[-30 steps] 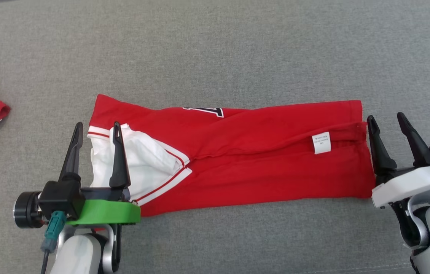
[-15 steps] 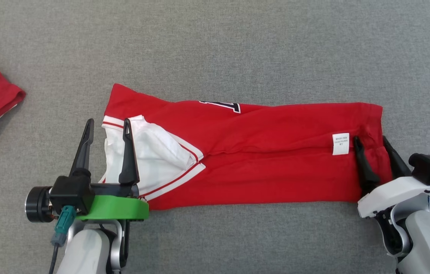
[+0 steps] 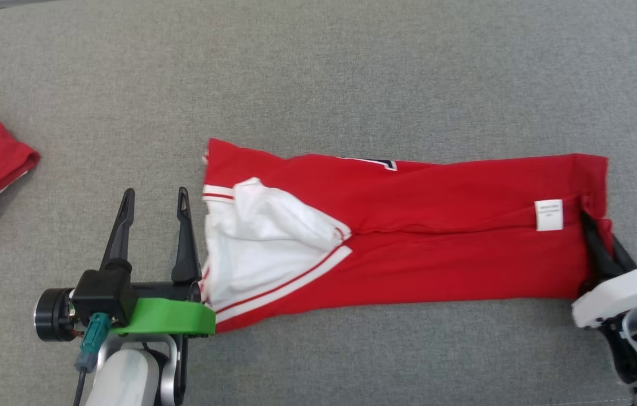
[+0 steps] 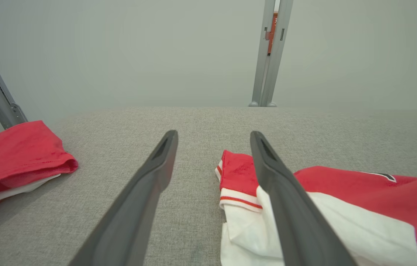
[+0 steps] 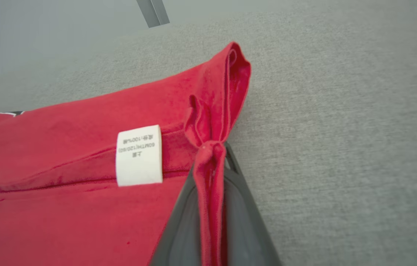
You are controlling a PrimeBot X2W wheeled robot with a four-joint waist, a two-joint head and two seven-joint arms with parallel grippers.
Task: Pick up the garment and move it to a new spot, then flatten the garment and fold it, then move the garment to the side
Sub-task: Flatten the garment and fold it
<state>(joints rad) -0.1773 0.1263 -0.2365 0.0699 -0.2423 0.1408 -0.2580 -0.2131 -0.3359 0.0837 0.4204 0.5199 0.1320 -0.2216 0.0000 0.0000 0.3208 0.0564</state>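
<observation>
A grey fabric worktop (image 3: 318, 67) meets a pale wall (image 4: 120, 55), with a metal post (image 4: 269, 55) at the far edge.

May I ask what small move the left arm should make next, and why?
Probably keep the left pincer still and open by the white-trimmed end of the long red jersey. The right pincer is shut on the opposite hem, while the left stands open beside the jersey, holding nothing.
</observation>
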